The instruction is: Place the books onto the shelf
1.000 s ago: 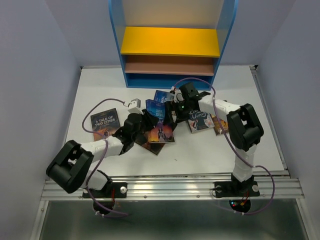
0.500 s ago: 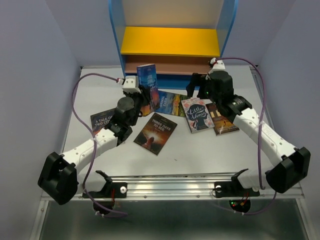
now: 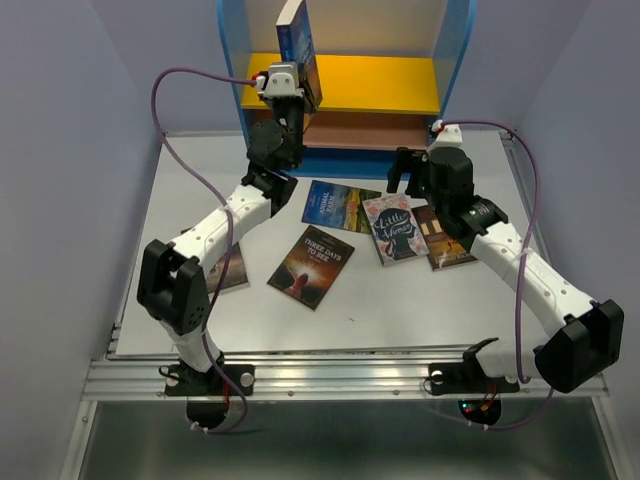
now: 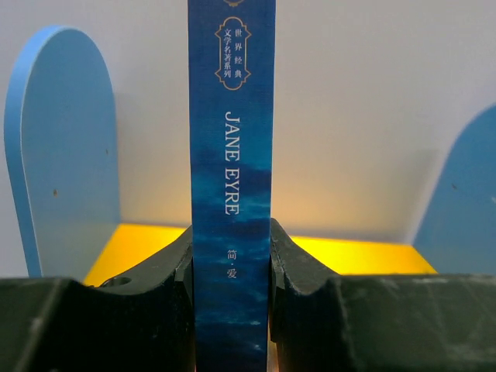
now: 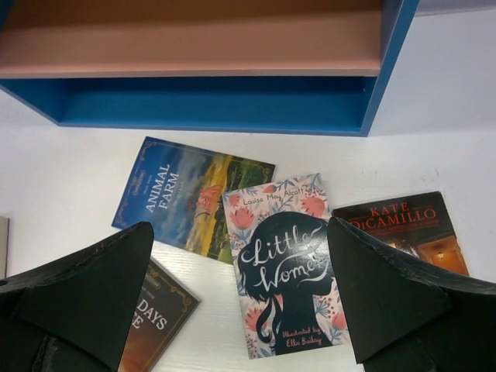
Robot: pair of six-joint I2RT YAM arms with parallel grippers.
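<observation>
My left gripper (image 4: 231, 260) was clamped on the Jane Eyre paperback (image 4: 231, 139), one finger flat against each cover and the spine facing back toward my wrist, so the book stood upright the way it should sit once shelved. I held it high at the shelf (image 3: 231, 95), toward its left-hand end, with the book's lower edge about level with the yellow upper board (image 3: 380, 85). From above I could not tell whether it was already over that board or just short of its front edge. Carrying it vertical and edge-on was, I judged, what would let it pass between the blue side panels (image 4: 66, 155) without catching. My right gripper (image 3: 408, 172) had its fingers spread wide apart and held nothing. It hovered above the table (image 3: 200, 180) just in front of the shelf's brown lower board (image 5: 194, 43), looking down on the books lying flat there, a sensible place to wait before the next pick. Closest to the shelf lay Animal Farm (image 5: 182, 194), with Little Women (image 5: 287, 263) overlapping its corner and the Kate DiCamillo title (image 5: 411, 225) right beside that. Three Days to See (image 3: 312, 265) lay farther out from the shelf. I saw no book resting on either board.
</observation>
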